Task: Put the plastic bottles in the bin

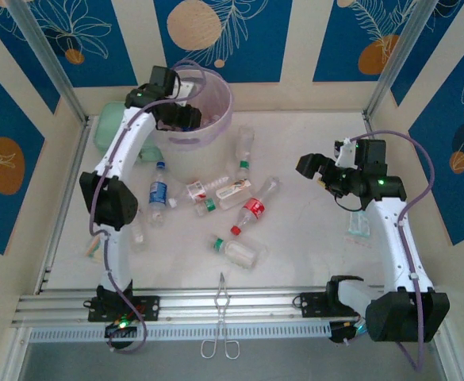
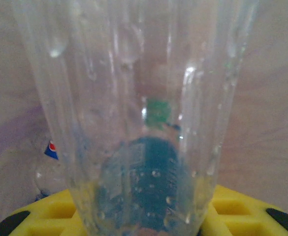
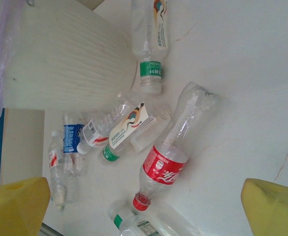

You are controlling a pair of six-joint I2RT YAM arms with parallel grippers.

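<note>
White tabletop, blue-patterned walls. Left gripper [image 1: 182,117]: gripping one clear bottle [image 2: 144,98], hanging over the bin [image 1: 216,133] at far left. Right gripper [image 1: 312,167]: gaping wide, hovering empty at right. Loose bottles [image 1: 232,194]: about eight lying mid-table, awaiting pickup. Task looking early; most work remaining.

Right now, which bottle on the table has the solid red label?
The crumpled clear bottle with the red cap, lying on its side; its label alone is all red; others are white, blue or green.
</note>
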